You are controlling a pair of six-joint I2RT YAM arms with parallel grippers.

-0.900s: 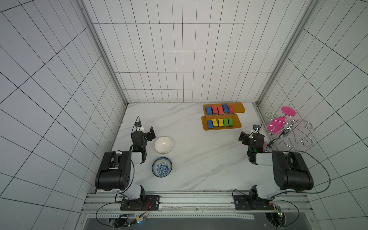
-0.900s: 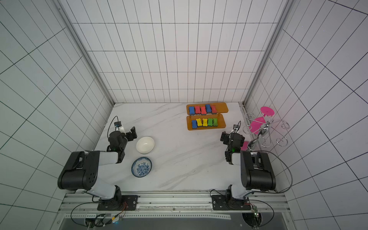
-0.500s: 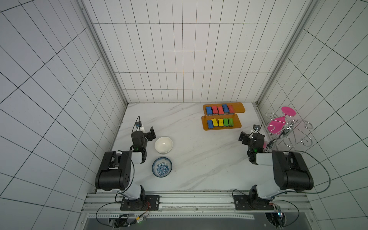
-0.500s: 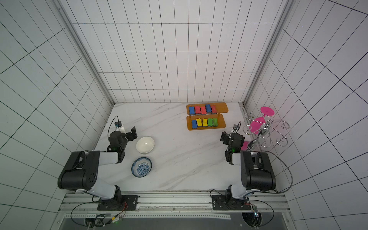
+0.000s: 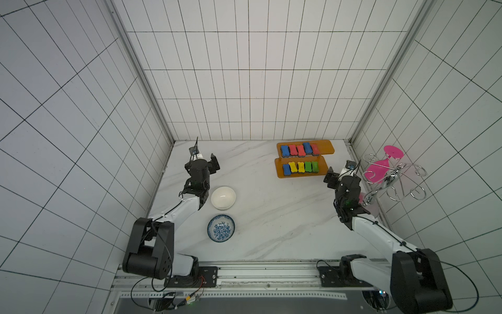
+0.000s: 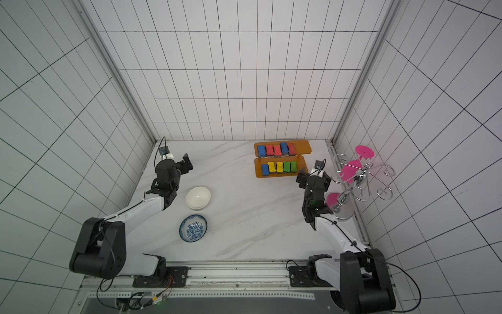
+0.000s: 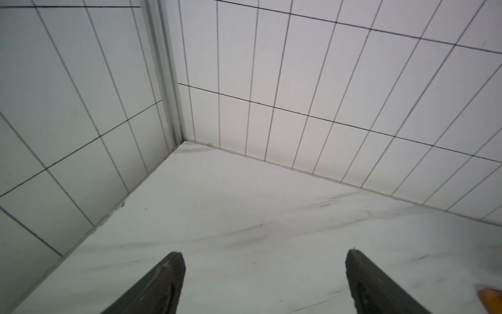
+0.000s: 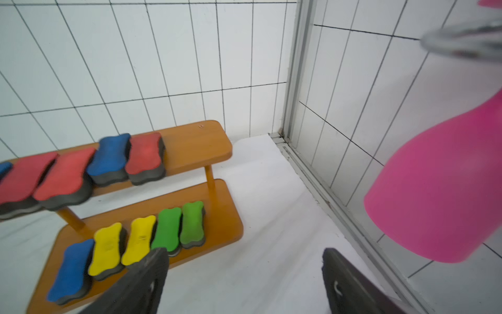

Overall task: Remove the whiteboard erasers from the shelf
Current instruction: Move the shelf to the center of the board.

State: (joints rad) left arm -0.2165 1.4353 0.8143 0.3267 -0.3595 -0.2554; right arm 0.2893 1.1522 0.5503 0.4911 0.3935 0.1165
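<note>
Bright even light, soft shadows, right wrist view fairly sharp.

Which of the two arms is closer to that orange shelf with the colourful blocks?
The right arm. Its open jaws hover just off the orange shelf's front right corner, apparently not touching. The left arm is across the table, beside the white bowl.

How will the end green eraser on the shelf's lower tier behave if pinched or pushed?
Probably light and squashy: the end green eraser looks like foam on a dark felt base. Flat and low, so it is unlikely to roll or tip. It appears to touch the next green eraser, so a sideways push may drag that one along the shelf.
</note>
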